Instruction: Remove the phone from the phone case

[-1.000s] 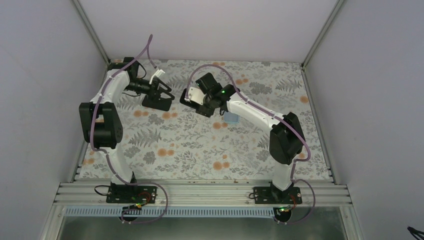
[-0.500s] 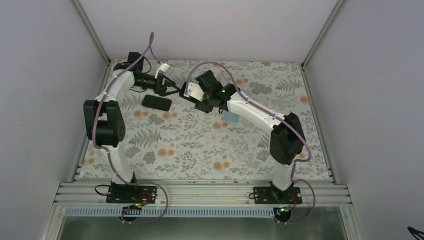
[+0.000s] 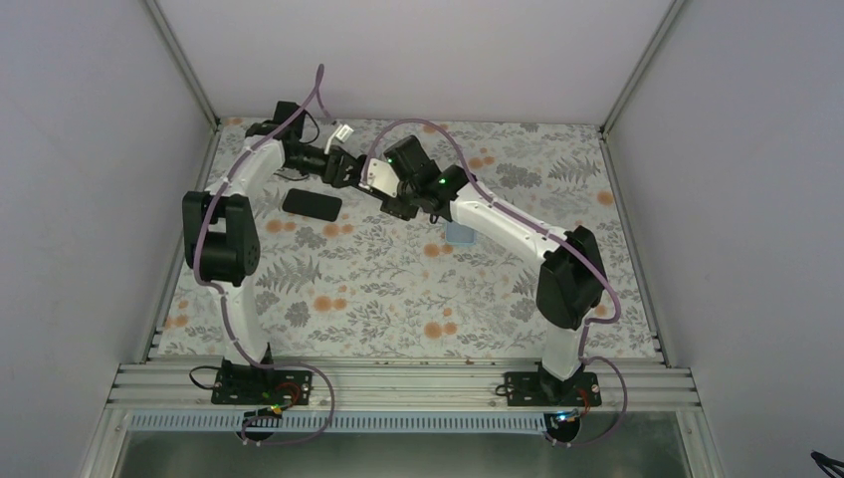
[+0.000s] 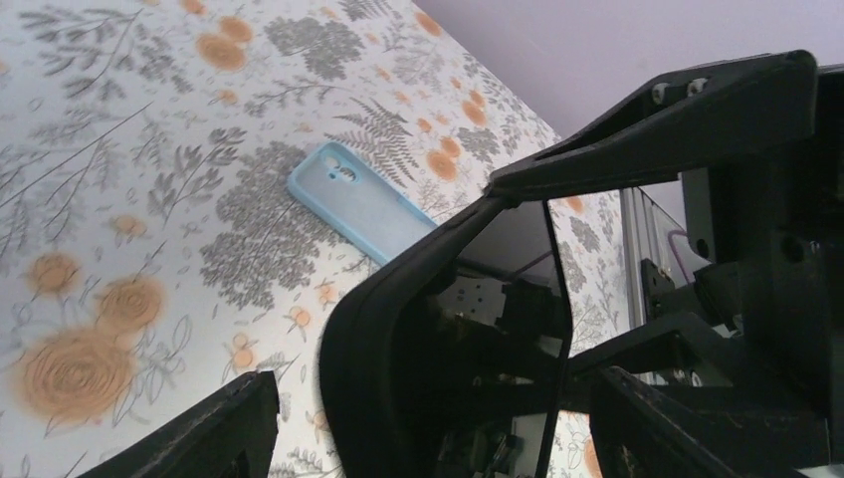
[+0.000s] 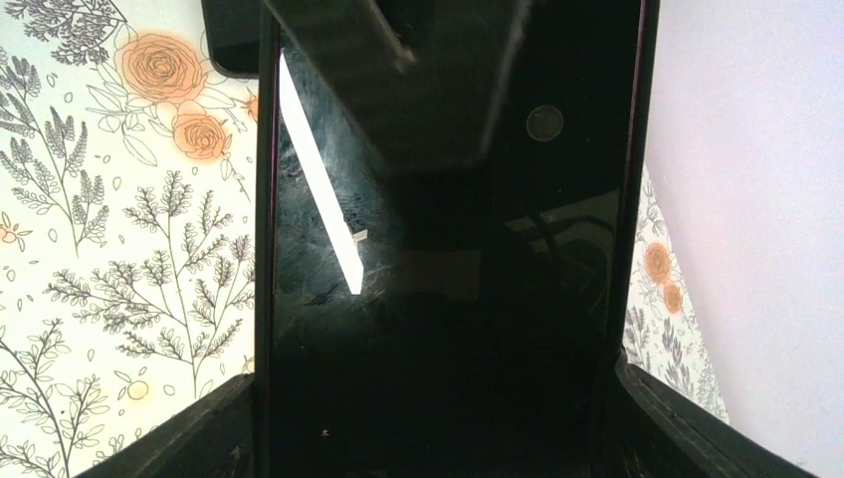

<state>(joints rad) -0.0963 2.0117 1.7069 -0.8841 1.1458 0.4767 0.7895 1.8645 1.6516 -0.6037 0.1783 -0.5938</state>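
Observation:
The phone (image 5: 448,249), slim and black with a dark glass screen, is held off the table between the fingers of my right gripper (image 5: 428,408), which is shut on it. The light blue phone case (image 3: 458,234) lies flat on the table beside the right forearm; in the left wrist view the case (image 4: 363,204) looks pale, with nothing dark inside. My left gripper (image 4: 433,398) is open, its jaws wide on either side of the phone's end (image 4: 513,289), not gripping. In the top view the left gripper (image 3: 353,171) meets the right gripper (image 3: 386,189) at the back middle.
Another all-black phone (image 3: 312,204) lies flat on the flowered mat at the back left; its corner shows in the right wrist view (image 5: 231,40). The back wall stands close behind both grippers. Side walls and aluminium rails enclose the mat.
My left arm has swung from above the black phone on the table rightward and back, until its open jaws reach the phone in my right gripper. The right arm shifted slightly back.

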